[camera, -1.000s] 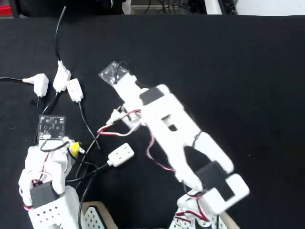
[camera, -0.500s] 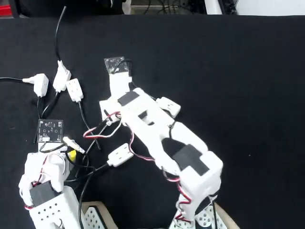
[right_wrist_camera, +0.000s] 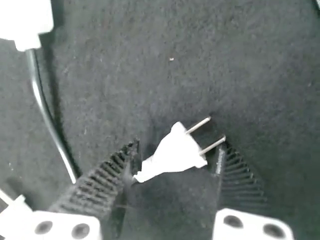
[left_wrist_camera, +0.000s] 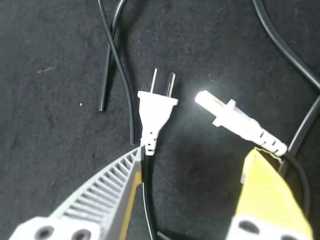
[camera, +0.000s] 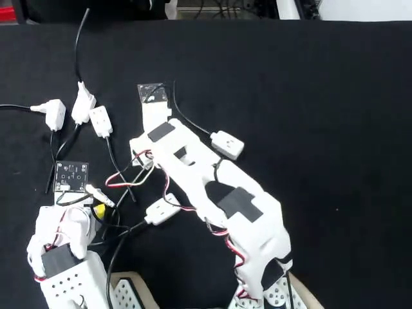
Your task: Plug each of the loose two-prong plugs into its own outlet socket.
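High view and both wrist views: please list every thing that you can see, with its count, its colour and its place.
white two-prong plugs: three; two on the cloth by the left gripper, one between the right gripper's fingers
white outlet sockets: two; one beside the right arm, one between the arms
white cable-end pieces: three, near the table's left edge; type unclear
black cables: several, left half
black cloth table: one
left gripper: white and yellow fingers, open
right gripper: black fingers, open
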You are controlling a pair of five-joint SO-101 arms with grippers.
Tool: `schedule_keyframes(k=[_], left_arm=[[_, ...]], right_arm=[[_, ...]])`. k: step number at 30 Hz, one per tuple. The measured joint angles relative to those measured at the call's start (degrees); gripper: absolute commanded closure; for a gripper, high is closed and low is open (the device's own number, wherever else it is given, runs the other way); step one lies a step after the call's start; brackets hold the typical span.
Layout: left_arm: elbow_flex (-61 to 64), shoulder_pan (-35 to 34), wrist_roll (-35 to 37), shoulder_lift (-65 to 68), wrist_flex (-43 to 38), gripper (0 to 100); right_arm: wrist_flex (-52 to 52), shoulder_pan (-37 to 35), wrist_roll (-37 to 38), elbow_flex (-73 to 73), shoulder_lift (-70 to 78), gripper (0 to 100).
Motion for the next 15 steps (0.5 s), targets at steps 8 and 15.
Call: schedule_keyframes(k=[8,15], left_arm=[[0.0,0.0,0.0,0.0,0.0,69],[0.0,0.0,0.0,0.0,0.0,69]], right_arm=[[3.6,0.5,1.8,-5.1,3.8,97.6],[17.0,3.0,9.5,-13.7,4.7,98.7]])
